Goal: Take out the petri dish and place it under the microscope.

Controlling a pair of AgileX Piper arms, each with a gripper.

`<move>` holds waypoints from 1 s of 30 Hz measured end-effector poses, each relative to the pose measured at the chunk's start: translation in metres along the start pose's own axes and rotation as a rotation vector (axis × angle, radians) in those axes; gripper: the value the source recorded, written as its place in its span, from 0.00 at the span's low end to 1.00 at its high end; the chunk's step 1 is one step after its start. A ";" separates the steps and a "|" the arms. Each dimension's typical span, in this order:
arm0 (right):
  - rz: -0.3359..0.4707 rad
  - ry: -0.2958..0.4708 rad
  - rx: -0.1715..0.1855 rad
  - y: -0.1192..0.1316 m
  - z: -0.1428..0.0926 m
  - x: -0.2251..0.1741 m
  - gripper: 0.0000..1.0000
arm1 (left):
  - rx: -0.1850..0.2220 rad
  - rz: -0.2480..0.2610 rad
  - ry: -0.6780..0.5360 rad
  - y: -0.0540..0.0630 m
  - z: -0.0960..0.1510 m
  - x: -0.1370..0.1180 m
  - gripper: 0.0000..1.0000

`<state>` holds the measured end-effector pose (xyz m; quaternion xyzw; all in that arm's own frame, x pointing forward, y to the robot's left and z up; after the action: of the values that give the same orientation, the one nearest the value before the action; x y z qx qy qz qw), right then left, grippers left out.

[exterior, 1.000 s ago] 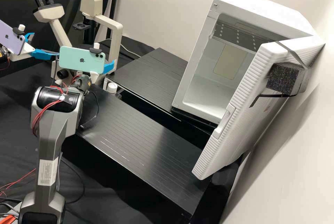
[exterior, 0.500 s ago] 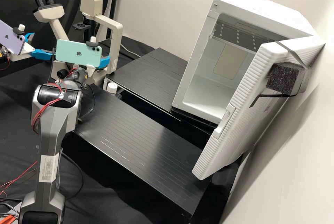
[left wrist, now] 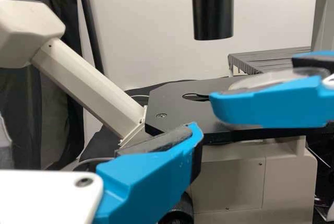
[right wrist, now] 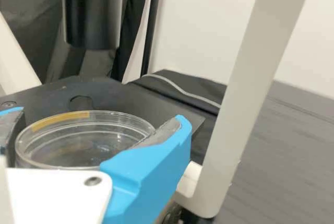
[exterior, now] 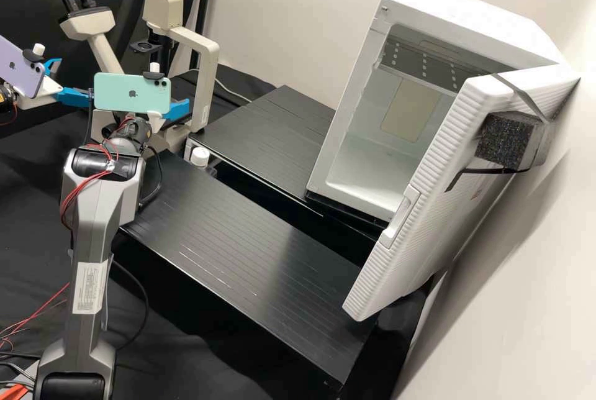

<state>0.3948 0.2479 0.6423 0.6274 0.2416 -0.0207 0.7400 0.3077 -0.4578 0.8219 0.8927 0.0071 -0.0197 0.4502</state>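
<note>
While the petri dish (right wrist: 83, 141) is clamped between the fingers of the right gripper (exterior: 179, 109), it is held near an edge of the black stage (left wrist: 175, 110) of the microscope (exterior: 207, 77). Beside the microscope, the left gripper (exterior: 73, 82) is positioned with its fingers spread apart. A white-capped container (exterior: 200, 156) is seen beside an edge of the ribbed black worktop (exterior: 236, 238). The white cabinet (exterior: 459, 5) is left with its door (exterior: 428, 189) open, and a dark foam block (exterior: 504, 139) is strapped to that door.
</note>
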 end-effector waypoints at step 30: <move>0.036 -0.059 0.076 -0.025 0.008 0.054 0.00 | 0.000 0.000 0.000 0.000 0.000 0.000 1.00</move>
<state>0.4363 0.2496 0.5992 0.6584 0.2076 -0.0349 0.7226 0.3077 -0.4578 0.8219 0.8927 0.0071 -0.0197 0.4502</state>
